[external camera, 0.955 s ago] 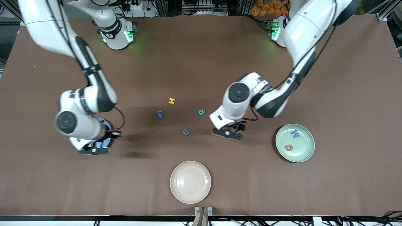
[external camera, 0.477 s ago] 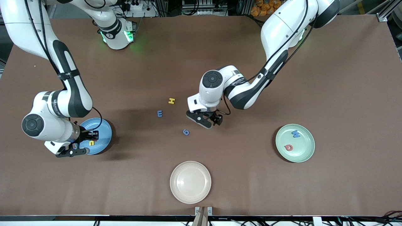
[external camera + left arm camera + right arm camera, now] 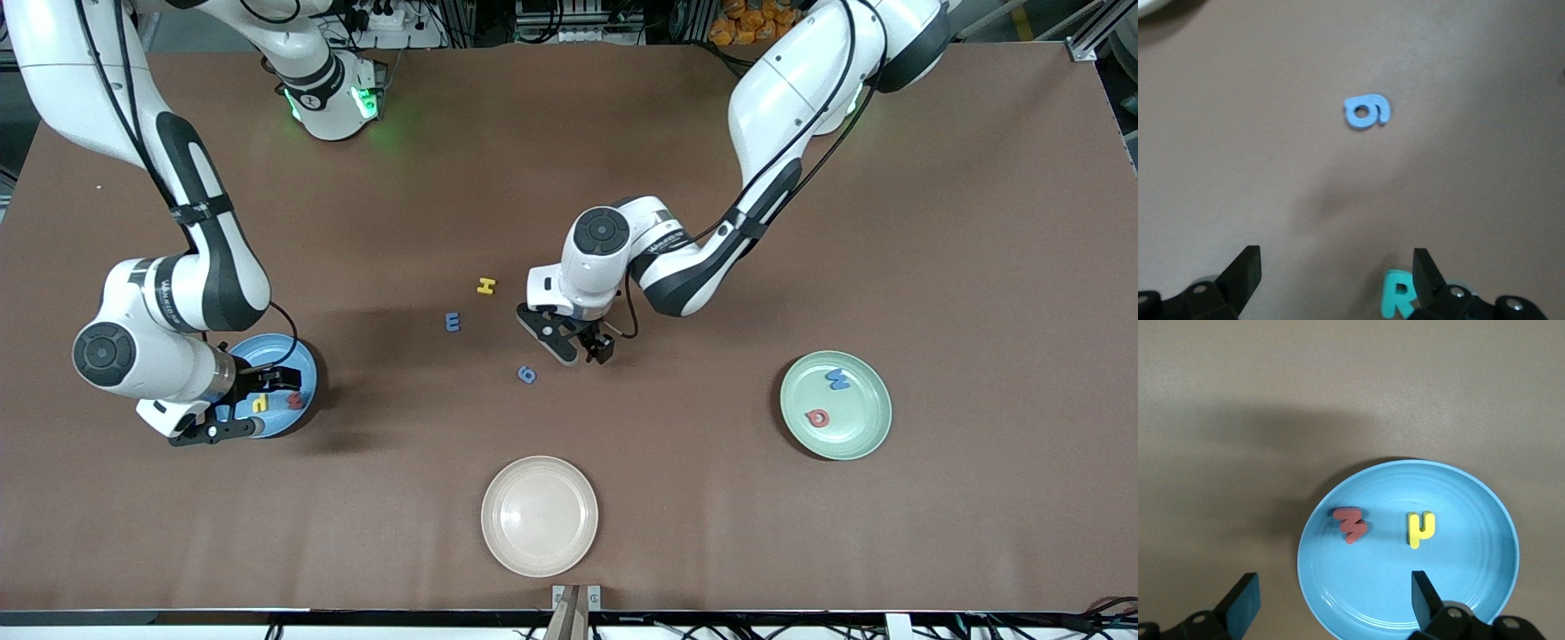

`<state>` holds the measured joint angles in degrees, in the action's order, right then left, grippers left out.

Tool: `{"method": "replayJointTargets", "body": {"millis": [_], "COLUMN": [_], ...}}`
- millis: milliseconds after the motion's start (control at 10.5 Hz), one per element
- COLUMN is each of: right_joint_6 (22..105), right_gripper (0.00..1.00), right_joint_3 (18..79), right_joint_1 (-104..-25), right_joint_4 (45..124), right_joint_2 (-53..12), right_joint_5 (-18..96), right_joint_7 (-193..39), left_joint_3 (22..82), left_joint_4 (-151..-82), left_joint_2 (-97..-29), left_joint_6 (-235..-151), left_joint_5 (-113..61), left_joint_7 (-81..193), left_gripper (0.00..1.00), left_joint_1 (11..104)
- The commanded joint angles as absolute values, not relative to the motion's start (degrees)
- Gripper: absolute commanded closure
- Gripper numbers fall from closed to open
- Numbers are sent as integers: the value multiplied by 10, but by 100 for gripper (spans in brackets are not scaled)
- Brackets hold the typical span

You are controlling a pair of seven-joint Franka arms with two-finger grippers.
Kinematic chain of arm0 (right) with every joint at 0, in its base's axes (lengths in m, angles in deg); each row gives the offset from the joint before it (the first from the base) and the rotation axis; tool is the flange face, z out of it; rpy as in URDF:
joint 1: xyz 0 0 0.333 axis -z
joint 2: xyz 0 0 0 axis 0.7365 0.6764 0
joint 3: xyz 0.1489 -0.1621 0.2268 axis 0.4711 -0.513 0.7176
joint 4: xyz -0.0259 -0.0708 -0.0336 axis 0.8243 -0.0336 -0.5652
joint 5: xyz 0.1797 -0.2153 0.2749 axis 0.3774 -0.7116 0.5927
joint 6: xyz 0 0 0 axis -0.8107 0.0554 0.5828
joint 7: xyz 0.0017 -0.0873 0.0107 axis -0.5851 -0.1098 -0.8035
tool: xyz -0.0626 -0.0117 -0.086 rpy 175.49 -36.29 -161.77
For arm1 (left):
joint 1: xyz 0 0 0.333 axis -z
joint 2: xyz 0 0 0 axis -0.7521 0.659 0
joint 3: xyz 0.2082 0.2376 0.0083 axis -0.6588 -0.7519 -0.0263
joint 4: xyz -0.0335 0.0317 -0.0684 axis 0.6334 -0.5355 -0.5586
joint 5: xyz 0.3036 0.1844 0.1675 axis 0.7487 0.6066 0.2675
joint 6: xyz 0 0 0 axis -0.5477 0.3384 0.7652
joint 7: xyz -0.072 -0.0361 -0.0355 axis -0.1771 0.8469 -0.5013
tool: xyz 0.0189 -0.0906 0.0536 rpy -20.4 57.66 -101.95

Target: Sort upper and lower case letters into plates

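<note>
Two letters now sit in the blue plate (image 3: 298, 373), the right hand (image 3: 233, 411) spread empty above it. Left hand (image 3: 576, 342) swung over from the mint plate (image 3: 867, 436), fingers apart, dropping onto the teal R (image 3: 1396, 299)

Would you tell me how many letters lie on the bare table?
4: a yellow H, a blue letter beside it, a second blue letter nearer the camera, a teal R under the left hand.
</note>
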<state>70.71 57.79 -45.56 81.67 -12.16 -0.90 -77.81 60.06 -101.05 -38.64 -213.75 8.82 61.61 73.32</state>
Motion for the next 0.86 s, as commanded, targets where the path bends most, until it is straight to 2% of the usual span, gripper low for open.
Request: {"method": "replayJointTargets", "body": {"millis": [0, 477, 764], "right_joint_6": [701, 700, 700], "right_gripper": [0, 0, 0], "right_joint_3": [581, 581, 582], "right_joint_1": [-454, -459, -459], "right_joint_4": [816, 818, 817], "right_joint_2": [-125, -124, -124], "right_joint_5": [-11, -11, -11], "right_joint_7": [-782, -782, -782], "left_joint_3": [597, 597, 597], "left_joint_4": [-1002, -1047, -1057], "left_joint_2": [-384, -390, -391], "left_joint_6": [-2140, -2140, -2138], "left_joint_5": [88, 87, 87], "left_joint_7": [598, 621, 632], "left_gripper": [0, 0, 6], "left_joint_1": [751, 752, 753]}}
